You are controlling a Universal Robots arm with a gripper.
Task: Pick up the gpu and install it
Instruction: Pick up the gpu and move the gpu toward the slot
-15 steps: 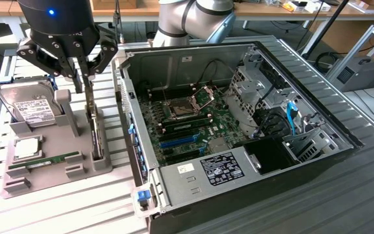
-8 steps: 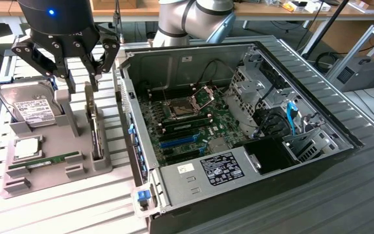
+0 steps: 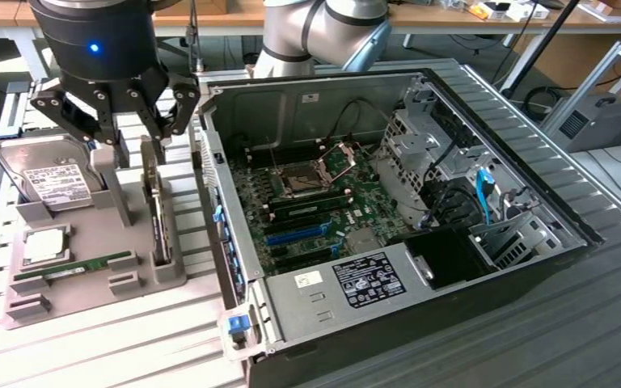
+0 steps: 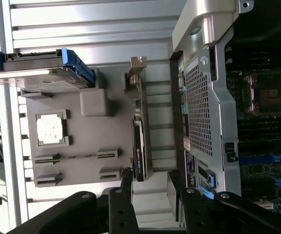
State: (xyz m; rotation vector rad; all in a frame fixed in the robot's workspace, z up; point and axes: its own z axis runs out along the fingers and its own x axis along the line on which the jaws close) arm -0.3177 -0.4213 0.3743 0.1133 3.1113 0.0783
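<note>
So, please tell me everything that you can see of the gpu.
The gpu is a thin, dark card with a silver metal bracket at one end. It stands on its long edge in a slot of the grey holder tray, beside the open computer case. The open gripper hangs just above it and seems not to touch it.

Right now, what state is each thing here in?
gripper, open, above the gpu
gpu, on edge in the gray holder, not held
hard drive, propped up in the holder
RAM stick, standing on edge in the holder
computer case, side open, motherboard exposed
</note>
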